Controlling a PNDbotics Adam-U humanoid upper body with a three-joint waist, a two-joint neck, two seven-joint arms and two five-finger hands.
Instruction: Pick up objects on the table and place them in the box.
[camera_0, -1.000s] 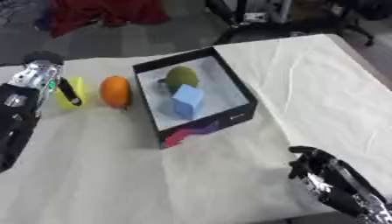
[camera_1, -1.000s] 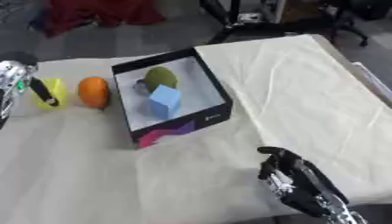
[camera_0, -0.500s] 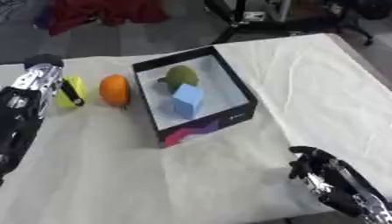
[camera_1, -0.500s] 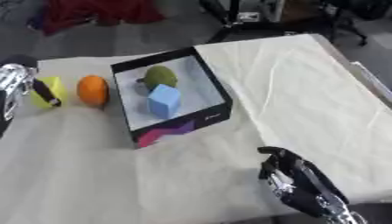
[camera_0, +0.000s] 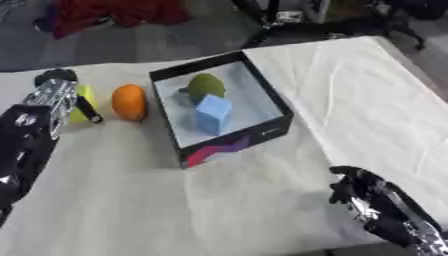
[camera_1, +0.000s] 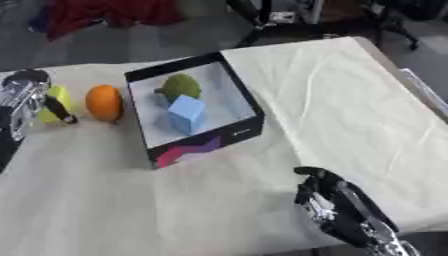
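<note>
A black box (camera_0: 234, 141) with a pale floor stands at the table's middle. It holds a green round fruit (camera_0: 206, 87) and a blue cube (camera_0: 213, 113). An orange (camera_0: 129, 102) lies just left of the box. Further left is a small yellow object (camera_0: 81, 96). My left hand (camera_0: 51, 99) is up against it, with a black finger (camera_0: 88, 111) curled across its front. My right hand (camera_1: 337, 206) rests at the lower right, fingers relaxed, holding nothing.
A cream cloth (camera_0: 350, 90) covers the table, which ends at the right edge and near the bottom. Red fabric (camera_0: 114, 12) and dark chair legs (camera_0: 289, 27) lie on the floor beyond the far edge.
My left hand has edged slightly closer onto the yellow object. The orange, the box and my right hand have stayed where they were.
</note>
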